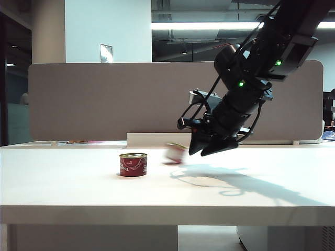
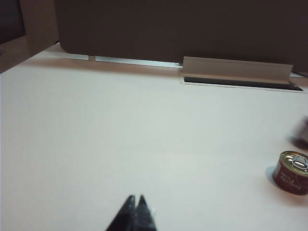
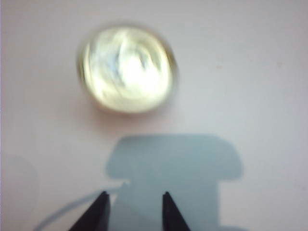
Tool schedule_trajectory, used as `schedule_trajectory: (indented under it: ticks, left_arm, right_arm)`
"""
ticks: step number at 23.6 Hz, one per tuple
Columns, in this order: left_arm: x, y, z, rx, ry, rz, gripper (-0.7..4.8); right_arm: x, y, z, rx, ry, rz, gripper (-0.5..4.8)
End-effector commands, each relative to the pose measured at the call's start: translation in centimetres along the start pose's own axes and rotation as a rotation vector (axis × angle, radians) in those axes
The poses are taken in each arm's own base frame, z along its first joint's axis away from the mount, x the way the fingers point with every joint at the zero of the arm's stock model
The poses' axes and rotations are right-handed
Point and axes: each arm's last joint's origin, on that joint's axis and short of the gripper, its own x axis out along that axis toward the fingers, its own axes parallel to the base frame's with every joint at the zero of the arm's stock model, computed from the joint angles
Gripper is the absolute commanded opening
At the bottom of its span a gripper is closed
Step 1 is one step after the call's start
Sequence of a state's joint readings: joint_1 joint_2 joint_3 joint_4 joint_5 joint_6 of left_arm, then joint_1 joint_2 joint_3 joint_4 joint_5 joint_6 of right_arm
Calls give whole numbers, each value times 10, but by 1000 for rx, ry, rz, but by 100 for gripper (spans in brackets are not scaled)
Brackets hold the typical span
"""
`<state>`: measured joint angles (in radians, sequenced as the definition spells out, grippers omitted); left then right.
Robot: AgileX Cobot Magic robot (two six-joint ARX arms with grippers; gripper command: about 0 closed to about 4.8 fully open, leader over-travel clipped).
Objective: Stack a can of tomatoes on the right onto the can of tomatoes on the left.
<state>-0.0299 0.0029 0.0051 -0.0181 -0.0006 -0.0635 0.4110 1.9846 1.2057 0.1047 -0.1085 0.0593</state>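
The bench (image 1: 78, 183) is being seen as smooth, matt white; the left can (image 1: 133, 164) is showing a glossy red label and a shiny metal lid; the right can (image 3: 126, 69) is being blurred into a bright metallic glare; the right pincer (image 3: 133, 211) is looking matt black, the left pincer (image 2: 135, 204) likewise.

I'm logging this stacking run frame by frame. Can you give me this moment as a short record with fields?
left can: upright on table, nothing stacked on it
right can: blurred, lying free beside the right claw
right claw: above table, fingers apart, nothing between them
left claw: fingertips together, over bare table, away from both cans
stack: not yet made
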Motion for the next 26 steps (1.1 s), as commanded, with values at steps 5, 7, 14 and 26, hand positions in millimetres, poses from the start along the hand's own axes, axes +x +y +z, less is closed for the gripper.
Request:
schedule_trajectory:
  ticks: [5, 7, 14, 26]
  left_arm:
    - [0, 0, 3, 3, -20, -2, -6]
    - [0, 0, 3, 4, -19, -2, -6]
    - [0, 0, 3, 3, -19, -2, -6]
    - [0, 0, 3, 3, -19, -2, -6]
  right_arm:
    - [-14, 3, 18, -10, -85, 8, 187]
    - [-16, 3, 19, -11, -92, 8, 188]
    - [-20, 4, 23, -12, -106, 9, 188]
    - [-33, 6, 32, -15, -137, 9, 186]
